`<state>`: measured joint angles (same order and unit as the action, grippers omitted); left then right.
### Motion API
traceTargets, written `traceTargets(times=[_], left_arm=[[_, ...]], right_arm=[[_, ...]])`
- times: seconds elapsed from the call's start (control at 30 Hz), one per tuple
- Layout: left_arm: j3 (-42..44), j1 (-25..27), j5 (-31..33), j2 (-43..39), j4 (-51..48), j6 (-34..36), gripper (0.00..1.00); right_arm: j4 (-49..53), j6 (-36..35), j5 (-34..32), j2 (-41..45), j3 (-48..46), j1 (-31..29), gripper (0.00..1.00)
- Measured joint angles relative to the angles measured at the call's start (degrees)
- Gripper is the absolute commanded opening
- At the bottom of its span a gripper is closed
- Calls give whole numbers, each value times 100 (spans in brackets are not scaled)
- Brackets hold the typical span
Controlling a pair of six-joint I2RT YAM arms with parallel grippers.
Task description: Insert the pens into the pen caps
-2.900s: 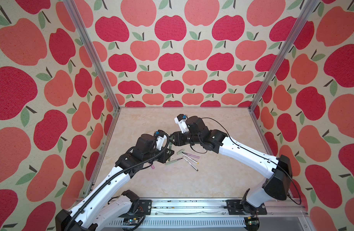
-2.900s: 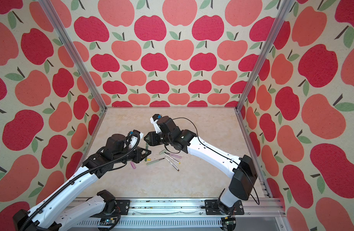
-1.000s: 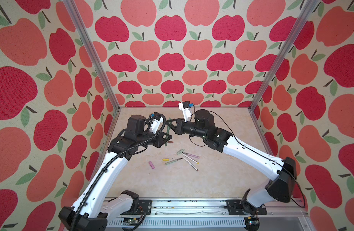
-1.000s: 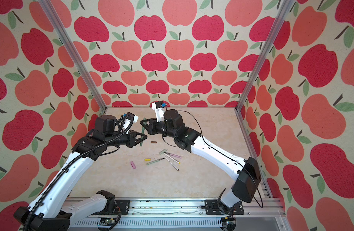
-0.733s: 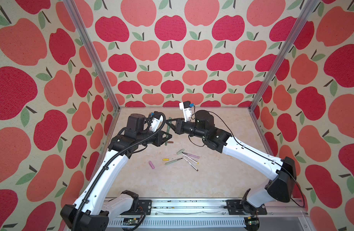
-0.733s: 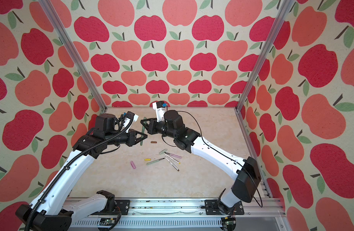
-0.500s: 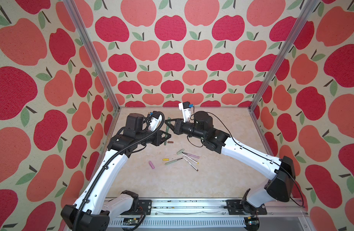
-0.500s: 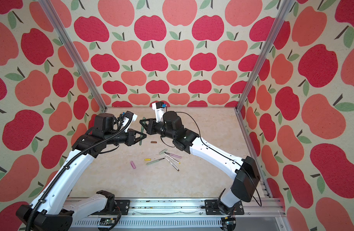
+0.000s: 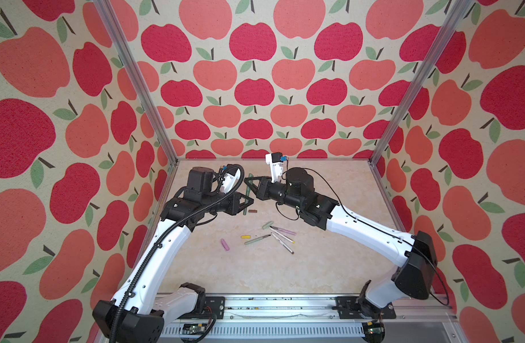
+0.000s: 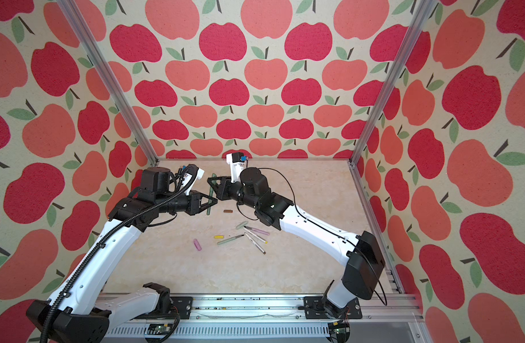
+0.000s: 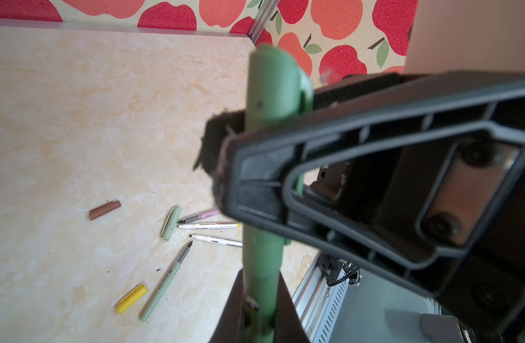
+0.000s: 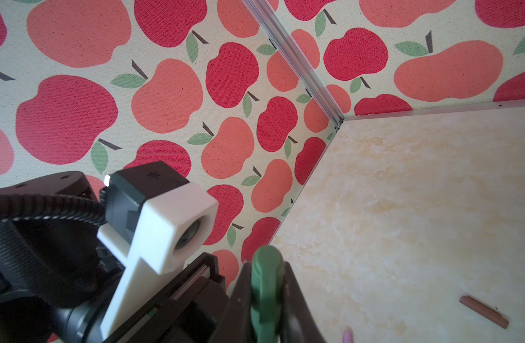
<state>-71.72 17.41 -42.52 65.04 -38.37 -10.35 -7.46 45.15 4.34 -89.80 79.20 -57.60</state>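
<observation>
Front edge: metal rail (image 9: 285,306) carrying both arm bases; behind it the table (image 9: 329,261), pale beige and marbled, with a few dark specks.

Mid-table scatter: pink cap (image 9: 224,244) lying alone; yellow cap (image 9: 246,237) just beside the pale green pen (image 9: 257,240); two white pens (image 9: 285,248) and a pink pen (image 9: 283,231) fanned out, dark tips pointing toward the pale green cap (image 9: 267,225); brown cap (image 9: 252,211) further back, apart from the rest. Print runs along the white pens and the pale green pen; too small to read.

Further back, raised off the table, the claws meet: left gripper (image 9: 251,202) clamped on the dark green pen (image 9: 245,209), which stands near upright; right gripper (image 9: 248,181) clamped on the dark green cap (image 11: 270,86) at the pen's upper end; the join hidden behind a finger.

Behind and to both sides: walls (image 9: 255,89) in apple print, red and coral fruit with green leaves on cream; aluminium posts (image 9: 136,89) at the back corners.
</observation>
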Motion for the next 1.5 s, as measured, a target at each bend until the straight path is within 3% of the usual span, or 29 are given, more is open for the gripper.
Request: traceTargets(times=[0.2, 0.63, 0.77, 1.03, 1.5], left_arm=[[17, -9, -92, -7, 50, -50, 0], [1569, -70, -337, -1003, 1121, -560, 0], [1749, -223, -219, -1165, 1429, -721, 0], [1971, -223, -190, -1246, 1635, -905, 0], [2020, 391, 76, -1119, 1836, -1126, 0]], right_arm=[[66, -4, -85, 22, 48, -20, 12], [903, -225, 101, 44, 120, -245, 21], [1239, -317, 310, 42, 107, -369, 26], [1432, -332, 345, 46, 105, -352, 26], [1617, -334, 304, 15, 138, -275, 25]])
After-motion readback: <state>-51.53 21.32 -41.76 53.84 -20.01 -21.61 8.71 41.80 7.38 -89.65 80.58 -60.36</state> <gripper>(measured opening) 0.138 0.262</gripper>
